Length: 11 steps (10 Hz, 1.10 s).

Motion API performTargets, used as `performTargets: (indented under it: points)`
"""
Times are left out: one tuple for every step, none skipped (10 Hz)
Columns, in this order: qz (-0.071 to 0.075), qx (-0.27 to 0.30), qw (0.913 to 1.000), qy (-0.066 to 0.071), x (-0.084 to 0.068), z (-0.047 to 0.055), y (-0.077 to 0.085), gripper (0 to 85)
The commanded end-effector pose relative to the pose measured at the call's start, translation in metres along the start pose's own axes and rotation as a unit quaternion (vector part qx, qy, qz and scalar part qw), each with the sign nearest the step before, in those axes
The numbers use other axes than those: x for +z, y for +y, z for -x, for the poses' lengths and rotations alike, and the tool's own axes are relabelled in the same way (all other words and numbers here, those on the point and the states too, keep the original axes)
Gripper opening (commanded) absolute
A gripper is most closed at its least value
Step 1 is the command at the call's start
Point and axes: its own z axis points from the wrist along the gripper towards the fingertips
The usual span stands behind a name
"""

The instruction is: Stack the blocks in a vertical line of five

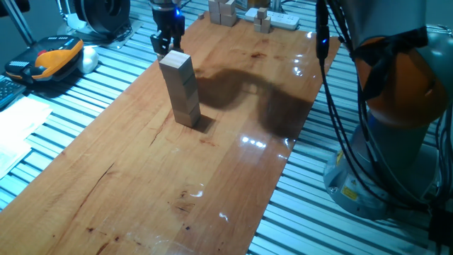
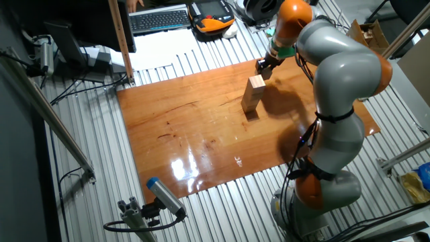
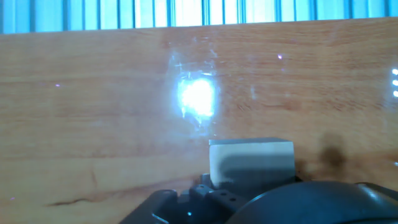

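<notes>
We are looking at a tall upright column of pale unfinished wooden cubes (image 1: 181, 88) standing near the middle of the glossy brown wooden table (image 1: 141, 191), each cube squared on the one below so the line stays vertical. Our black two-finger gripper (image 1: 167, 39) is hanging just behind and above the column's top, apparently apart from it; it is closed on a cube. Seams are faint, so counting cubes is hard, and the hand view is catching only the cube held between our gripper's fingers.
</notes>
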Motion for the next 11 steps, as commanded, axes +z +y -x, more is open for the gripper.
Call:
performTargets:
  points:
    - [0.0,0.0,1.0,0.001,-0.062,0.001,0.0,0.0]
    - [-0.001,0.0,1.0,0.001,-0.071,-0.002,0.0,0.0]
    - [0.001,0.003,1.0,-0.004,-0.077,-0.005,0.003,0.0]
    - [0.004,0.006,1.0,-0.006,-0.081,-0.007,0.005,0.0]
    - [0.008,0.009,0.9999,-0.007,-0.086,-0.009,0.009,0.0]
    - [0.013,0.014,0.9998,-0.005,-0.093,-0.011,0.014,0.0]
    - [0.012,0.017,0.9998,-0.004,-0.101,-0.014,0.022,0.0]
    - [0.009,0.018,0.9998,-0.002,-0.108,-0.017,0.027,0.0]
    - [0.008,0.019,0.9998,-0.001,-0.113,-0.02,0.032,0.0]
    - [0.011,0.017,0.9998,-0.001,-0.115,-0.023,0.032,0.0]
    - [0.017,0.015,0.9997,-0.001,-0.115,-0.025,0.03,0.0]
